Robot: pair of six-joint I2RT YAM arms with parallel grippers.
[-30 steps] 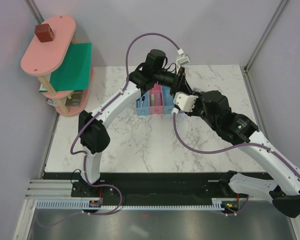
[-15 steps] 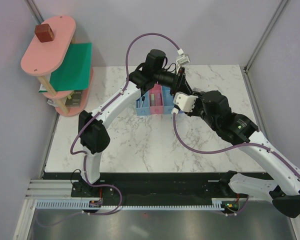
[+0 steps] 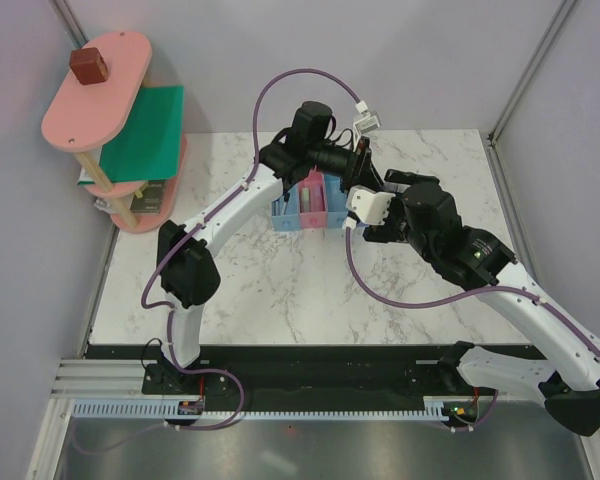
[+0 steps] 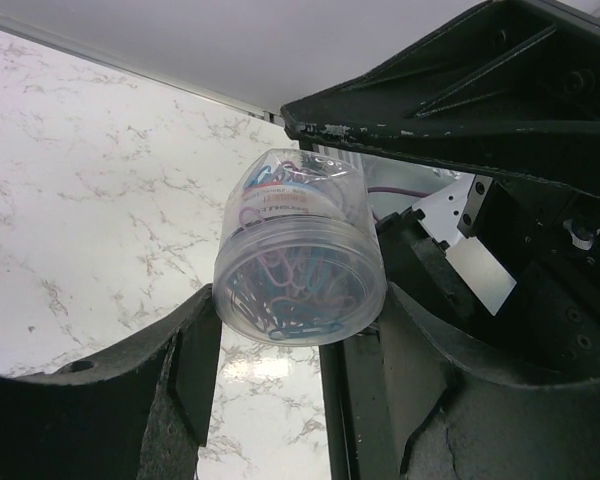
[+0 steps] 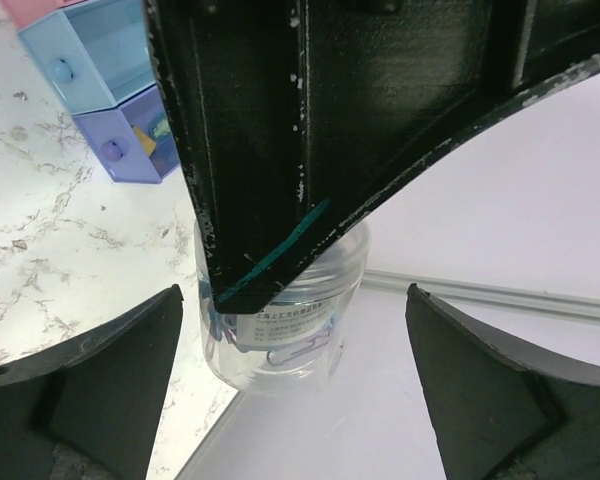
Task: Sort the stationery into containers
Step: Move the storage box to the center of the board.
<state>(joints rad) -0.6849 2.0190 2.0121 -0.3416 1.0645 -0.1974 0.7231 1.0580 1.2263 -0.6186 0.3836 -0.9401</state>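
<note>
Marble worktop (image 3: pixel 280 280) carries the row of bins (image 3: pixel 305 208) near the middle of its far edge. Just right of them, in the air, the left gripper (image 4: pixel 295 310) clamps a clear round tub (image 4: pixel 300 250) full of coloured paper clips. The right gripper (image 5: pixel 292 345) stands wide open on either side of it, not touching. The purple-blue bin (image 5: pixel 130 155) already holds a small piece. The tub is not yet sorted.

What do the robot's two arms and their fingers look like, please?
The left arm and the right arm both have white links with bulky black joints. A thin purple cable loops along each, and a small white block sits near each wrist. The fingers are matte black wedges. One left finger has chipped edges and a teal streak.
</note>
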